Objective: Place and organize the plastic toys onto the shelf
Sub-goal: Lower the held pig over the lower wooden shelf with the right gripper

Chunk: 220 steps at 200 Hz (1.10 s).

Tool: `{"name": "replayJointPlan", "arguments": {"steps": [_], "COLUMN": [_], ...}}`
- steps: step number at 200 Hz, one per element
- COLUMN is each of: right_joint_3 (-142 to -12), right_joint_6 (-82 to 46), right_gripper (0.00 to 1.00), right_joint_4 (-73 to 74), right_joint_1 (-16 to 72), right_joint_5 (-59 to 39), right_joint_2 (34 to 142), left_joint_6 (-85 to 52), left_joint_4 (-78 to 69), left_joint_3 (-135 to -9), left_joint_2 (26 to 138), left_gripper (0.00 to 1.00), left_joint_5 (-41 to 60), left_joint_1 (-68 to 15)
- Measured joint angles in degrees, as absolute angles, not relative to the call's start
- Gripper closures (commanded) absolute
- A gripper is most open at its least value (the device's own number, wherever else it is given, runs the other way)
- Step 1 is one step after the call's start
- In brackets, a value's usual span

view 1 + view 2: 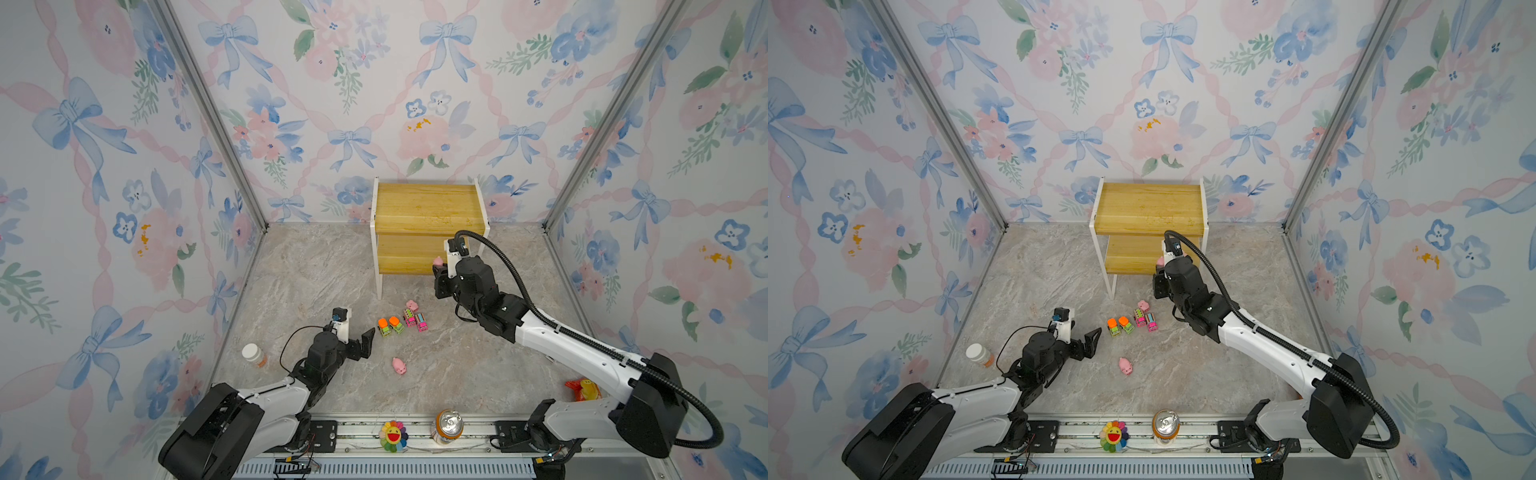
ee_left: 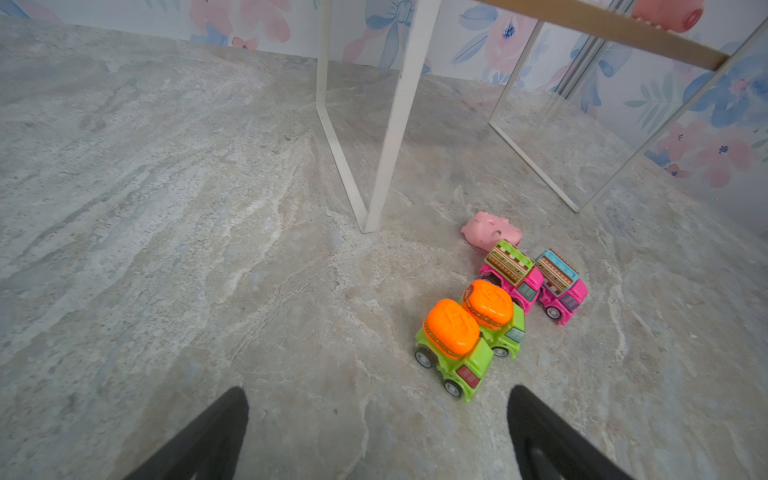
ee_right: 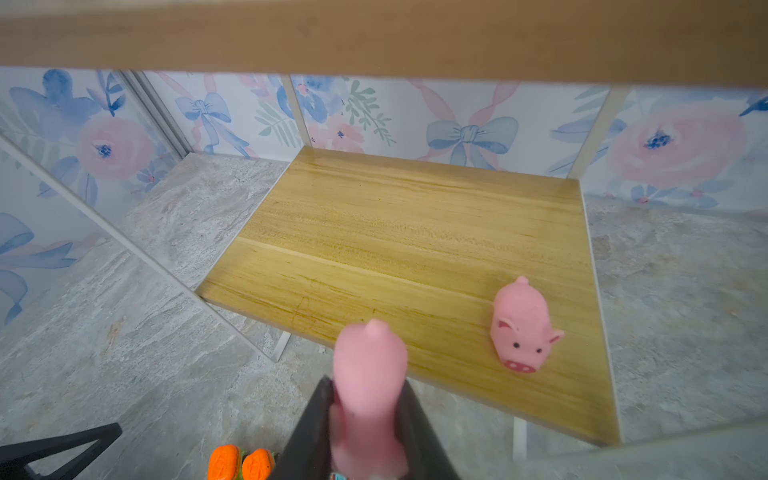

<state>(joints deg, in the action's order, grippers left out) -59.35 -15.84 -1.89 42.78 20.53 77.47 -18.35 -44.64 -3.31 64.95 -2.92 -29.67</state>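
Note:
The shelf (image 1: 428, 208) stands at the back wall. My right gripper (image 3: 368, 386) is shut on a pink pig (image 3: 368, 361), held just in front of the lower board (image 3: 395, 232). A second pig (image 3: 521, 328) stands on that board near its front edge. On the floor sit two green trucks (image 2: 453, 349) with orange tops, two pink trucks (image 2: 513, 274) with striped tops, and a pig (image 2: 490, 230) behind them. Another pig (image 1: 400, 367) lies alone nearer the front. My left gripper (image 2: 378, 392) hangs open just left of the green trucks, holding nothing.
A white-capped bottle (image 1: 253, 354) lies by the left wall. A drink can (image 1: 449, 426) and a rainbow flower (image 1: 392, 435) sit on the front rail. A red snack packet (image 1: 582, 388) lies behind the right arm. The shelf's thin white legs (image 2: 390, 137) stand close behind the trucks.

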Motion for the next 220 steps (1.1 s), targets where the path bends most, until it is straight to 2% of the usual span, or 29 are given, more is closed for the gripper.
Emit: {"name": "replayJointPlan", "arguments": {"steps": [128, 220], "right_joint_3": [-64.5, -63.3], "right_joint_6": [-15.8, -14.9], "right_gripper": [0.73, 0.73], "right_joint_4": [-2.0, 1.7], "right_joint_1": [42.9, 43.2], "right_joint_5": [24.7, 26.1], "right_joint_2": [85.1, 86.0], "left_joint_6": [-18.7, -18.7], "left_joint_4": [-44.6, -44.6], "left_joint_3": [-3.3, -3.3], "left_joint_2": [65.1, 65.1], "left_gripper": [0.02, 0.02], "left_joint_5": [-2.9, -2.9], "left_joint_1": [-29.7, -29.7]}}
